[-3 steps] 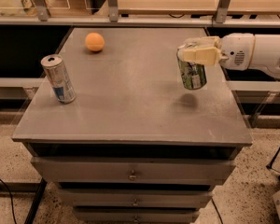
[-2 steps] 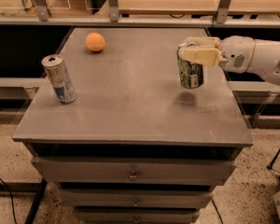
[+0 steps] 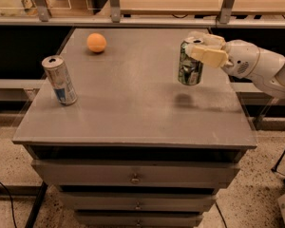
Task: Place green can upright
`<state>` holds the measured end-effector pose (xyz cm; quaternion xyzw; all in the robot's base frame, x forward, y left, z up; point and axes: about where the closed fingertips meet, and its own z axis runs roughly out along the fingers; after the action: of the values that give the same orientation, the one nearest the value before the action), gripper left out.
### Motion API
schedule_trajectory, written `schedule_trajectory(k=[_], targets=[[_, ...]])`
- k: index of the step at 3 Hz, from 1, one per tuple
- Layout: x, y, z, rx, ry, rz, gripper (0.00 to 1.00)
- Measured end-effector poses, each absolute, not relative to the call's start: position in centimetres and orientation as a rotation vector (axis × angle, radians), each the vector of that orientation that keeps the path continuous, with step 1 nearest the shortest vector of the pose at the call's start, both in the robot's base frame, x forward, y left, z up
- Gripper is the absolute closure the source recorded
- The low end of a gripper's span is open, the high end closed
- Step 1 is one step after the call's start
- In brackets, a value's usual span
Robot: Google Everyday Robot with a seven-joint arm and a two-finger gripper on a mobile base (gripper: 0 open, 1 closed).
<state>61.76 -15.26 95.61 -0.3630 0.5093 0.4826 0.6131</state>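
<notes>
The green can (image 3: 190, 66), green and silver with dark markings and a silver top, hangs upright a little above the grey table top (image 3: 133, 94) at its right side. Its shadow lies on the table just below it. My gripper (image 3: 203, 50) reaches in from the right on a white arm and is shut on the can's upper part, one cream finger in front and one behind.
A taller slim silver-and-blue can (image 3: 60, 80) stands at the table's left edge. An orange ball (image 3: 96, 42) lies at the back left. Drawers (image 3: 133, 177) sit below the table's front edge. A metal rail and shelf run behind the table.
The gripper has drifted slightly left and up with the green can held in it. The other can and the ball have not moved.
</notes>
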Motion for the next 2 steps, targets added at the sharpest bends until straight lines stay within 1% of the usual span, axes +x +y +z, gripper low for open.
schedule_trajectory(k=[2], targets=[[61.67, -15.16, 95.36, -0.887, 1.208, 1.079, 1.00]])
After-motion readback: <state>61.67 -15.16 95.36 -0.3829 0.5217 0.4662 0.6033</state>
